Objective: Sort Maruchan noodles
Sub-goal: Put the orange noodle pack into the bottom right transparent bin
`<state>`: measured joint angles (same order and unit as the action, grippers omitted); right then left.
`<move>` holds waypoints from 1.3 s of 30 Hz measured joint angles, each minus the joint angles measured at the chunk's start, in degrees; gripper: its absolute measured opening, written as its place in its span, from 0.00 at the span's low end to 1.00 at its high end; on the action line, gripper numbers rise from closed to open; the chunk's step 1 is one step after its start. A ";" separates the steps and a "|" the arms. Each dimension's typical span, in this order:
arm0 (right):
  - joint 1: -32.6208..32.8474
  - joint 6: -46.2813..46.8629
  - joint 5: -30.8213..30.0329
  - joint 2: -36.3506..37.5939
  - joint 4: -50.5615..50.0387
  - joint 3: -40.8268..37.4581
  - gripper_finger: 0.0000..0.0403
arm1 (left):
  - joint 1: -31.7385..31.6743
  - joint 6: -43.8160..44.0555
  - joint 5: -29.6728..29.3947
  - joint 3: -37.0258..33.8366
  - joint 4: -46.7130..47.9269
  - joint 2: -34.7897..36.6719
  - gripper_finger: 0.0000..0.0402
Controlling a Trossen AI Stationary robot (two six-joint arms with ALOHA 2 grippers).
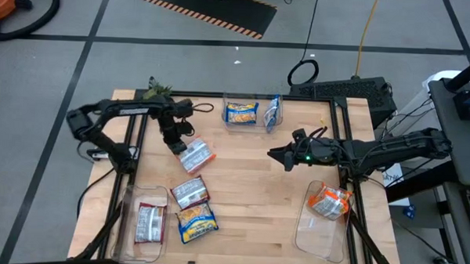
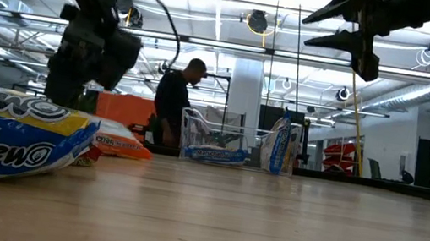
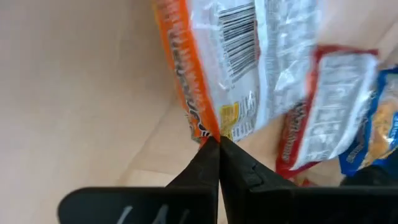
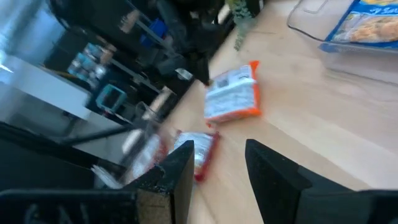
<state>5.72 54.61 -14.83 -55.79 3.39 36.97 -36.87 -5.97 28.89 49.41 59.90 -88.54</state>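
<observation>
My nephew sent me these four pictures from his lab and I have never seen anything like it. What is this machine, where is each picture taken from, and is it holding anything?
It is a robot with two dark arms working at a wooden table. One picture looks straight down from above, one looks level across the tabletop, and the other two come from cameras on each arm's wrist.

On the table lie flat ramen packets and clear plastic bins. The far bin holds a blue-and-yellow packet, the near-left bin a red-and-white packet, and the near-right bin an orange packet. Two more packets lie loose on the wood.

The left pincer is shut on the corner of an orange-edged packet. The right pincer hangs open above the table, holding nothing. A person stands in the room beyond.
</observation>
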 joint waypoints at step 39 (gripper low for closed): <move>-12.38 -32.82 27.26 -56.48 12.34 35.28 0.69 | 33.22 22.97 -20.57 3.53 -6.88 10.98 0.00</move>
<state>-6.66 21.79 12.43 -112.27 15.73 72.25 -3.65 17.00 8.32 52.94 53.01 -77.56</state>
